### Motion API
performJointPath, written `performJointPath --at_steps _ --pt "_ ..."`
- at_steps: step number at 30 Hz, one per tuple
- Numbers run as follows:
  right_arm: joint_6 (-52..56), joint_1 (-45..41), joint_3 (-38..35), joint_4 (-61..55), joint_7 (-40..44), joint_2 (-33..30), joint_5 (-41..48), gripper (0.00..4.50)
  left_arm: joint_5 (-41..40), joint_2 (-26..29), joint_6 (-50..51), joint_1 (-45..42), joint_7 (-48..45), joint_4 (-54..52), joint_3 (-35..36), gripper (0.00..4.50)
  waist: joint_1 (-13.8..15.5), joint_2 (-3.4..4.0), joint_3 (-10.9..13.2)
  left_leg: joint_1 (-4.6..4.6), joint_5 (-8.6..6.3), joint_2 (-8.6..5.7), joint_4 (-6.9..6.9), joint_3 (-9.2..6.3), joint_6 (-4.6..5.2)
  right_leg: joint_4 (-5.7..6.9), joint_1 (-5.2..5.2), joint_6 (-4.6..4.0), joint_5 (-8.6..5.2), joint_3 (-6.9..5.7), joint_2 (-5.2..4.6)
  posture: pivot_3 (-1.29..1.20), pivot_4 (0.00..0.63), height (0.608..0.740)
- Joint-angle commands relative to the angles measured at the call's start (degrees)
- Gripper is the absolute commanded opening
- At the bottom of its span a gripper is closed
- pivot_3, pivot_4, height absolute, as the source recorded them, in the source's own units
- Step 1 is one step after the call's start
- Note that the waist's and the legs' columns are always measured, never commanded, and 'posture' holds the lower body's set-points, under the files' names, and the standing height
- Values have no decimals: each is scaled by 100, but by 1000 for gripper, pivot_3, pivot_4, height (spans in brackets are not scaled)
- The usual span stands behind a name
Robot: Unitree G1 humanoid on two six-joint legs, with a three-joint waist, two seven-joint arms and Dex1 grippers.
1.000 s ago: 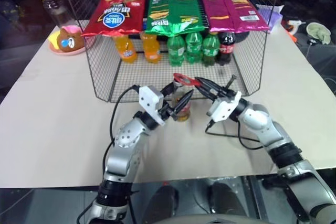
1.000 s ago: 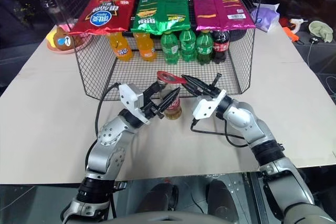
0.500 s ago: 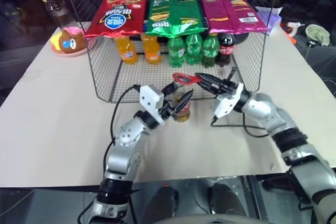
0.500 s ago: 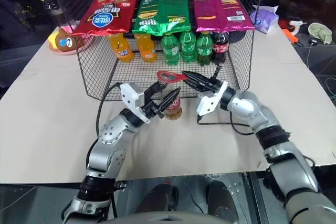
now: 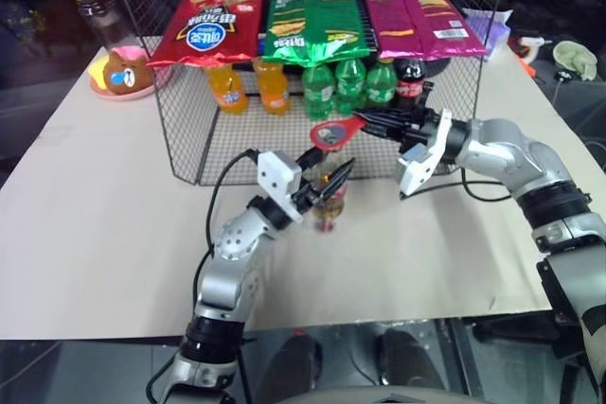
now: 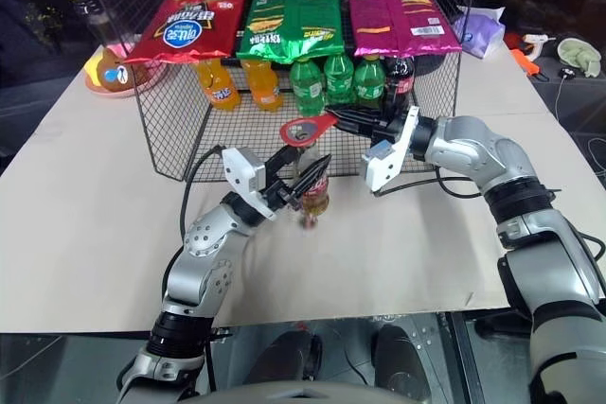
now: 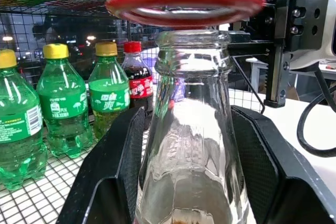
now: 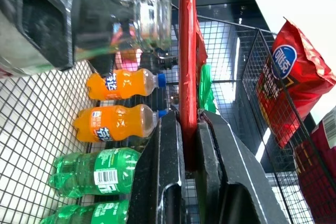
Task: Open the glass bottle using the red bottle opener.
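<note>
Clamping the opener's (image 5: 333,132) handle flat between its shut fingers, the right gripper (image 5: 371,123) holds the red ring just above the bottle's (image 5: 329,198) mouth, while the left gripper (image 5: 328,177) has its 2 fingers closed around the bottle's neck, keeping it upright on the table (image 5: 114,234). From the left wrist, the glass lip shows bare, with no crown cap on it and the ring hovering just over it, so the prying looks done; where the cap went I cannot tell. What seems left is to draw the opener away and set both things down. The bottle stands near the front of a wire rack (image 5: 189,149), just outside its mesh. Inside the rack sit 2 orange sodas (image 5: 248,87), 3 green bottles (image 5: 348,87) and 1 cola (image 5: 409,82), with 3 snack bags (image 5: 317,24) lying on top. The table is pale and plain; a bear-faced toy (image 5: 123,71) rests on a plate at its far left corner, and the room behind is dark and cluttered
</note>
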Motion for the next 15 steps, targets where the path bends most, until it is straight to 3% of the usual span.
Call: performJointPath --at_steps 1,9,14,15 --pt "195 -70 -311 32 -82 60 578 0 27 -12 -80 22 -23 -66 -62 2042 0 0 0 0 0 0 0 0 0 0 0 0 0 0 0 0 150 740" --pt "1312 715 -738 -295 257 334 1932 0 14 7 -150 76 -18 -95 -27 2042 10 0 0 -5 0 0 1 -3 0 -2 0 0 0 -3 -3 0 150 740" --pt "1655 1218 -816 -695 324 416 2003 0 58 6 -208 107 47 -108 8 4168 -17 1 1 -13 0 0 0 -1 0 3 -14 0 0 1 -2 0 150 740" --pt "1684 1273 -814 -755 321 423 1971 0 42 8 -205 110 35 -110 7 4375 -19 1 1 -13 0 1 0 0 0 4 -15 0 0 2 0 0 150 740"
